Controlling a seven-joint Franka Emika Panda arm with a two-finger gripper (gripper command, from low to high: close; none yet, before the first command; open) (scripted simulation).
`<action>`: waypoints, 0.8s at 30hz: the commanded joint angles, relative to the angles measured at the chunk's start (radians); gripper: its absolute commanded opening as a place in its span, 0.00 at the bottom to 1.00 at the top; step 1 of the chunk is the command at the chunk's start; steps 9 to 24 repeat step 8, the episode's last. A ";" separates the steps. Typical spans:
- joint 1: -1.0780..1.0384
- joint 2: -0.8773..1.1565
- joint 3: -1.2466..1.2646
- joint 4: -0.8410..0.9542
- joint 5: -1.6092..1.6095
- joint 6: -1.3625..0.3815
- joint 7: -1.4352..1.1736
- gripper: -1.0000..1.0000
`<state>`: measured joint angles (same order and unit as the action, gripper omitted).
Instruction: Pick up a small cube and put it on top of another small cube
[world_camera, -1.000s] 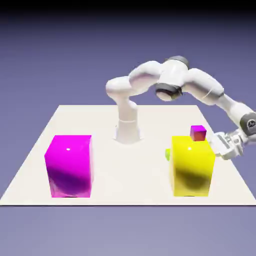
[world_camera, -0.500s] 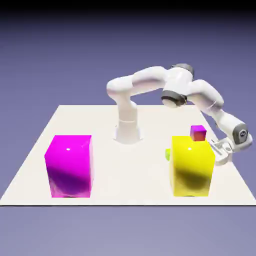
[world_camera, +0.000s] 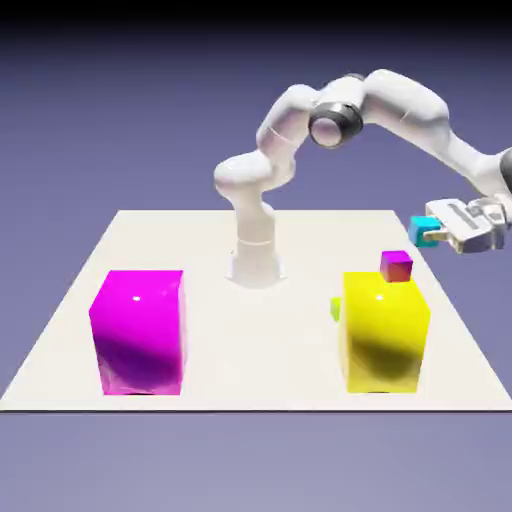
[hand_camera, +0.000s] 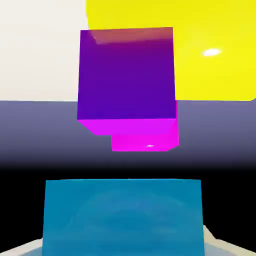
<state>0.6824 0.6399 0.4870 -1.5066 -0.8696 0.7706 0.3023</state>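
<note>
Blue-violet backdrop fades to black at the top, and a pale table (world_camera: 230, 340) lies below it. Above that table's right side in the exterior view, the gripper (world_camera: 437, 232) is clamped on the cyan cube (world_camera: 425, 230), its jaws closed narrow around it. The cube hangs in the air, clear of the table, held sideways so that it juts toward the exterior view's left from the fingers. In the hand view the cyan cube (hand_camera: 122, 215) fills the bottom of the picture, wide and flat-fronted, and hides the finger tips; only pale grey corners of the hand show beside its lower edges.

Just below and to the exterior view's left of the held cube sits the purple-red cube (world_camera: 396, 265), resting on the back right corner of the yellow block's (world_camera: 385, 330) top face. The two small cubes are near but apart, the cyan one higher. In the hand view the purple-red cube (hand_camera: 127, 82) stands straight ahead, above the cyan one in the picture, with the yellow block (hand_camera: 215, 50) behind it at upper right and pale table at upper left.

A sliver of green (world_camera: 336, 308) peeks out at the yellow block's left edge; what it is cannot be told.

Well apart, toward the exterior view's left, stands a big magenta block (world_camera: 138, 330) on the table. The white arm (world_camera: 400, 110) arches high from its base (world_camera: 255, 262) well in from the far edge and comes down to the hand at right.
</note>
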 joint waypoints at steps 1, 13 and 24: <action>-0.015 -0.015 0.000 -0.036 0.005 0.022 0.008 0.00; -0.050 -0.051 0.001 -0.122 0.020 0.071 0.030 1.00; -0.050 -0.051 0.001 -0.122 0.020 0.071 0.030 1.00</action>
